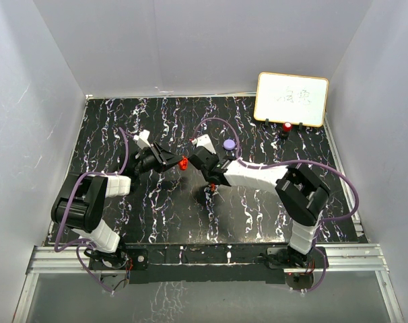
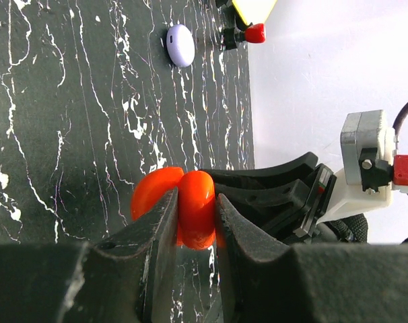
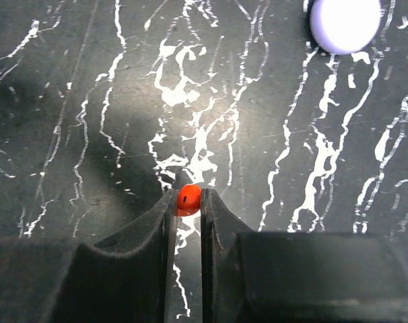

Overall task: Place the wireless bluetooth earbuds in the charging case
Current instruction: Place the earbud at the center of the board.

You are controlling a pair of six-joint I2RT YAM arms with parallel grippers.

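Whiteboard, at the far right of the table: carries a short line of dark handwritten marks near its centre. The strokes are too small and faint to read. No other text, label, brand, number or sign is legible in any of the three views.

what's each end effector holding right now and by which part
Left end effector clamps the red charging case across one rounded half. Right end effector pinches a red earbud by its sides.
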